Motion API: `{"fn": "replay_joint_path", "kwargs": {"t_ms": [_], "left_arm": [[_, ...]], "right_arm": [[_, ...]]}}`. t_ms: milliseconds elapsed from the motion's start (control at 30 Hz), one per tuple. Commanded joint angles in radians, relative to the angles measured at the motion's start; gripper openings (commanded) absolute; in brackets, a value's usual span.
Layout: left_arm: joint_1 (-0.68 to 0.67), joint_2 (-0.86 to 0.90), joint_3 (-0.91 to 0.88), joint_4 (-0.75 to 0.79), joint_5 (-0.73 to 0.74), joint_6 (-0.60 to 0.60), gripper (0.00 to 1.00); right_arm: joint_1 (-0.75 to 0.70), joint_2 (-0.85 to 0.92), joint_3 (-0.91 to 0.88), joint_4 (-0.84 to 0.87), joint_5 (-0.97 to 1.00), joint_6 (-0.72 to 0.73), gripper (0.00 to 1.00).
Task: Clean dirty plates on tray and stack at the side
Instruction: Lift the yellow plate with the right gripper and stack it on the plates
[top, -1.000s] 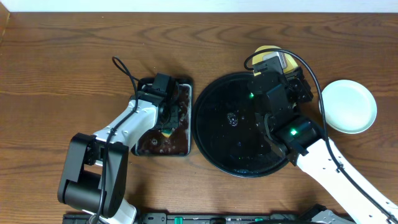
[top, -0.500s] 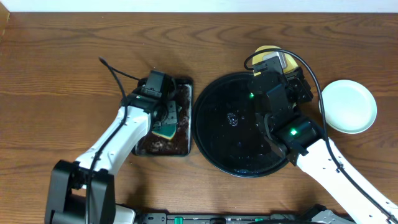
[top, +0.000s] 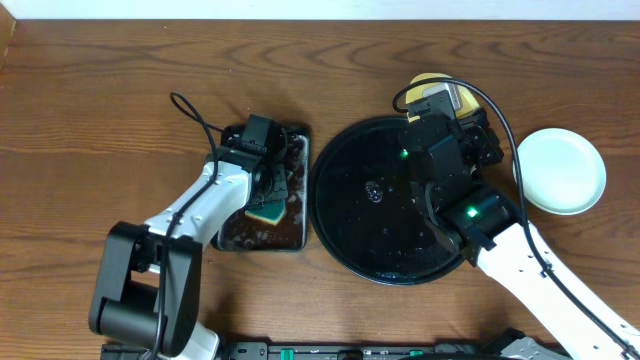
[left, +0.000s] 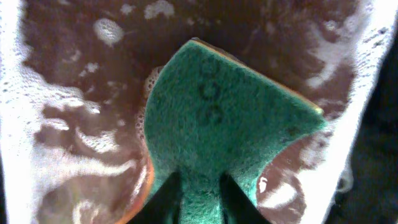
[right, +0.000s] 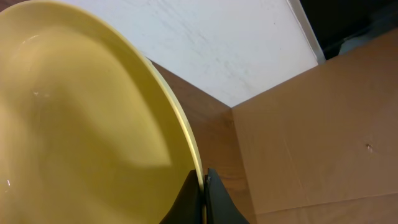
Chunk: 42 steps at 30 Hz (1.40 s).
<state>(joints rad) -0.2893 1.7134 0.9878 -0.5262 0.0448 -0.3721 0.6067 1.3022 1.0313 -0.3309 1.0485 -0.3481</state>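
sponge (left: 230, 118) sits under the closing left gripper (left: 199, 194), low in the soapy rectangular tray (top: 232, 238). at the far rim of the round tray (top: 350, 235), the right gripper (right: 202, 186) clamps the yellow plate (right: 81, 124) by its edge alone; so thin a hold could slip if wet. a pale plate (top: 560, 170) lies to the right, open table (top: 120, 90) around.

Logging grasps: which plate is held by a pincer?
The yellow plate, pinched at its rim by the right pincer; the white plate lies free on the table.
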Motion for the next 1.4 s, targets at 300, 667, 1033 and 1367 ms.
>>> {"fn": "replay_joint_path", "kwargs": {"t_ms": [300, 667, 1033, 1367], "left_arm": [[0.004, 0.034, 0.000, -0.003, 0.000, 0.013, 0.07], [0.004, -0.037, 0.011, -0.005, -0.001, 0.016, 0.07], [0.004, -0.036, 0.011, -0.011, 0.000, 0.015, 0.08], [0.004, -0.036, 0.000, -0.011, -0.001, 0.016, 0.08]], "right_arm": [[-0.076, -0.016, 0.010, -0.042, -0.022, 0.309, 0.01], [-0.573, -0.016, 0.010, -0.290, -0.619, 0.801, 0.01], [-1.072, 0.052, -0.003, -0.357, -0.956, 0.947, 0.01], [-1.231, 0.261, -0.003, -0.270, -1.061, 0.967, 0.01]]}}
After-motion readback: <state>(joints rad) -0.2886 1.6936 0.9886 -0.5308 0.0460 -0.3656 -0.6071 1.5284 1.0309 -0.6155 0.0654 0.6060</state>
